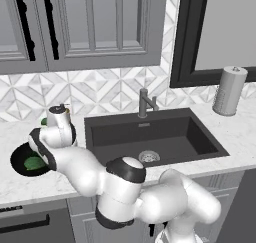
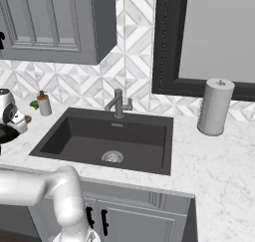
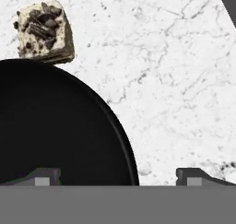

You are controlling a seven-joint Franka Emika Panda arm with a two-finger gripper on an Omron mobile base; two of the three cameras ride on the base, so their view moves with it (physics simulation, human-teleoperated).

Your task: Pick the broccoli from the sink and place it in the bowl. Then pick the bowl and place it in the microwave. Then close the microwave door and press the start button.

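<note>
We count one black bowl point(image 1: 22, 162) on the marble counter point(image 1: 240, 132) left of the one dark sink point(image 1: 150, 132), with one green piece, seemingly the broccoli point(image 1: 34, 163), inside it. Our gripper point(image 3: 117, 174) hangs over the bowl's rim, jaws spread, grasping nothing. One speckled cake square point(image 3: 44, 32) touches the bowl; one paper-towel roll point(image 1: 229, 91) stands far right.
</note>
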